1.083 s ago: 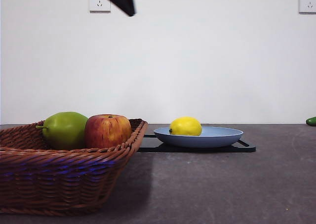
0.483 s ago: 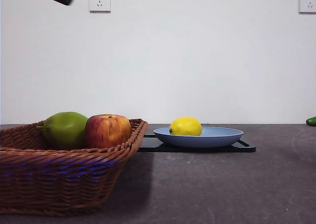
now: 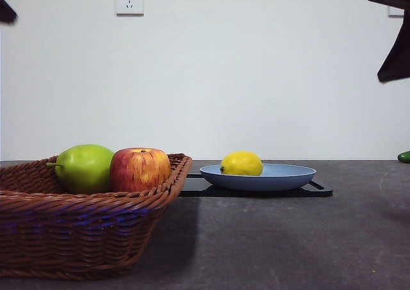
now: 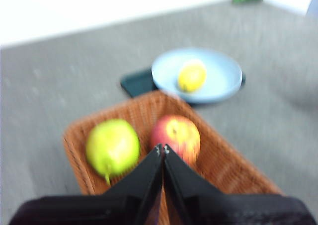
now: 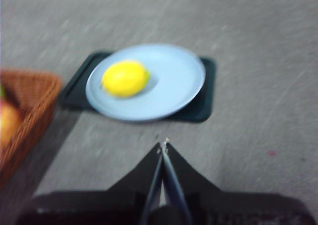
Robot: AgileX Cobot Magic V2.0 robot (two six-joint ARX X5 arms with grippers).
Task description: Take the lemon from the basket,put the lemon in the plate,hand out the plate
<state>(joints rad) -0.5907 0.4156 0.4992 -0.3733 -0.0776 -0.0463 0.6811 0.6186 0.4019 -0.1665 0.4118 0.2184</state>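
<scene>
The lemon (image 3: 241,163) is already out of the basket (image 3: 96,213): it lies in the plate (image 3: 291,173), toward the plate's basket side. The plate sits on a black tray (image 3: 319,190) on the grey surface (image 3: 288,239). So what is left, I judge, is to hand out the plate.

The relation that matters: in the right wrist view the plate (image 5: 174,81) lies straight ahead of the right pincer (image 5: 162,145), w/ only bare surface between, and its near rim faces the tips. This pincer is pressed together and holds nothing; it must spread before it can take the rim. The lemon (image 5: 123,78) lies off-centre, away from the side nearest the pincer, so that rim is free.

The left pincer (image 4: 162,149), also pressed together and empty, hangs over the basket near the apple (image 4: 175,134) and pear (image 4: 113,145), w/ the plate (image 4: 218,76) beyond them. The right arm is nearer and, I think, better placed.
</scene>
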